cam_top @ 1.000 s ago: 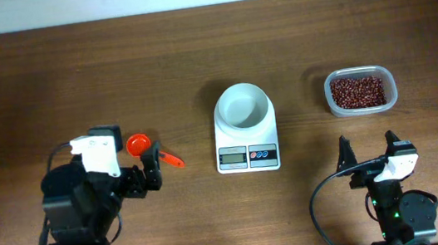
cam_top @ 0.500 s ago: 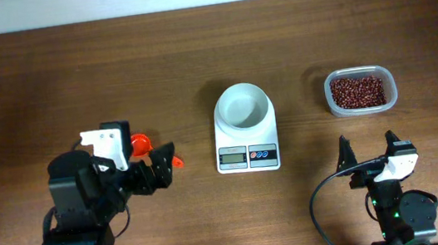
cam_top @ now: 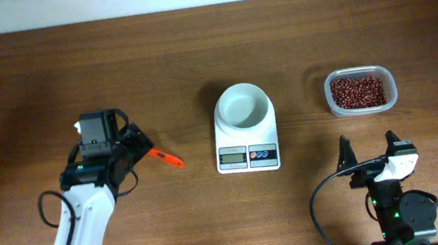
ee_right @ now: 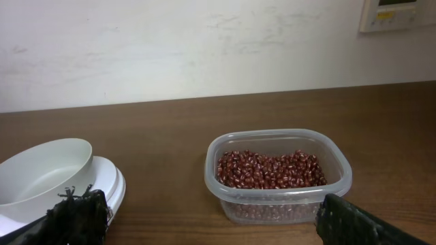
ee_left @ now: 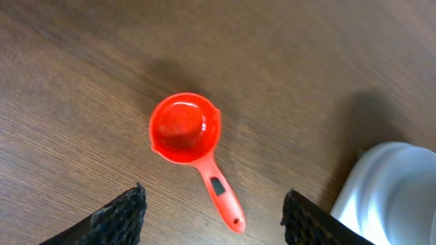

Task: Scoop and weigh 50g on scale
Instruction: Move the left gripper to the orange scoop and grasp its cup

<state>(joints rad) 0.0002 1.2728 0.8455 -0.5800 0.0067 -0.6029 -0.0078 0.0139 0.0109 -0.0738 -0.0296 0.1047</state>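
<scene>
From where I stand, the step in hand looks like picking up the orange-red scoop [ee_left: 185,128], and it is not yet gripped. The left gripper [ee_left: 214,201] hangs over it with its jaws fairly wide and empty. The scoop's handle [ee_left: 225,201] runs back into the gap between them, touching neither finger, and the cup lies just ahead of the fingertips [ee_left: 129,207]. The handle lies at a slant across that gap rather than straight down the middle. To my eye the wrist wants a small turn so both pads meet the handle's flat sides squarely. Then it should come straight down and close near the middle of the handle, not at the thin tail end, or the scoop may pivot and tip once it is loaded. The cup sits open side up, so a level lift should keep it ready for dipping. The scale [cam_top: 248,156] with its white bowl [cam_top: 242,105] stands off to one side of the left jaws, well apart. The right gripper [cam_top: 367,150] rests with its jaws spread wide and nothing in them. The beans [ee_right: 269,170] lie straight ahead of those jaws in their clear tub [ee_right: 340,184], untouched, and the bowl looks empty.
</scene>
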